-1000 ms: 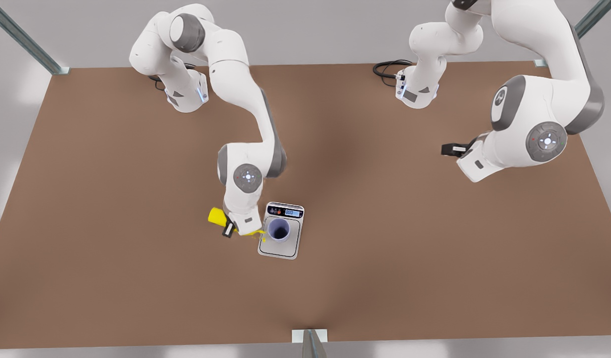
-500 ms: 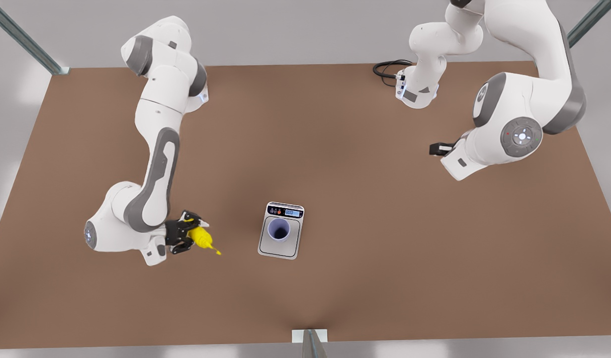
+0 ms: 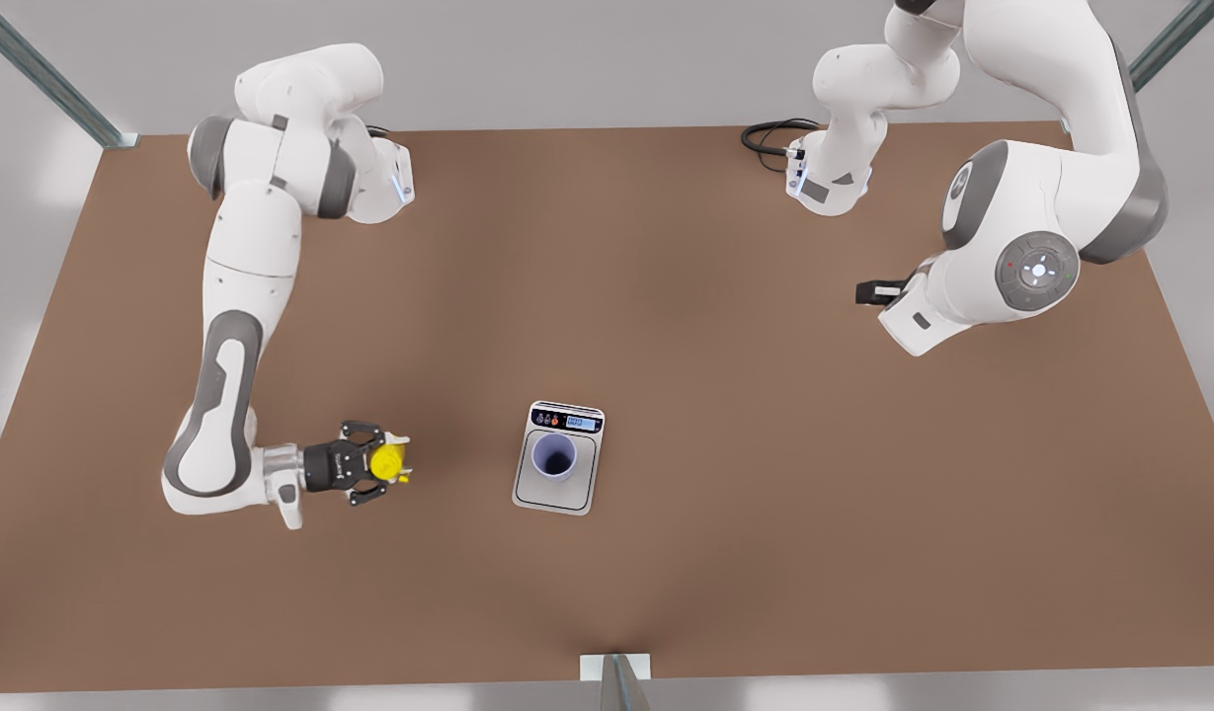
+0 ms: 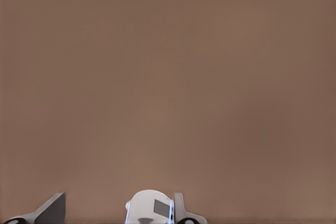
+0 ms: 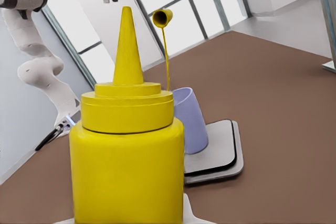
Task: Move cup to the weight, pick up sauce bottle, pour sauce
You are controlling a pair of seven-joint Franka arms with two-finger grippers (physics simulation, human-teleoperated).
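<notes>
My right gripper (image 3: 377,462) is shut on the yellow sauce bottle (image 3: 388,460), well off to the front view's left of the weight (image 3: 557,498). In the right wrist view the sauce bottle (image 5: 126,166) stands upright, its nozzle pointing up and a small yellow cap (image 5: 163,18) dangling on a thin tether. The lavender cup (image 3: 554,457) stands upright on the weight's plate, and beyond the bottle the cup (image 5: 190,120) sits on the weight (image 5: 223,156). My left gripper (image 3: 869,293) waits high at the front view's right.
The two arm bases (image 3: 374,188) (image 3: 826,183) stand at the far edge of the brown table (image 3: 765,494), with a black cable (image 3: 769,133) by the one on the front view's right. A metal post (image 3: 616,681) rises at the near edge.
My right arm swung the sauce bottle from beside the cup far toward the front view's left and turned it from tilted to upright. The left arm shifted slightly.
</notes>
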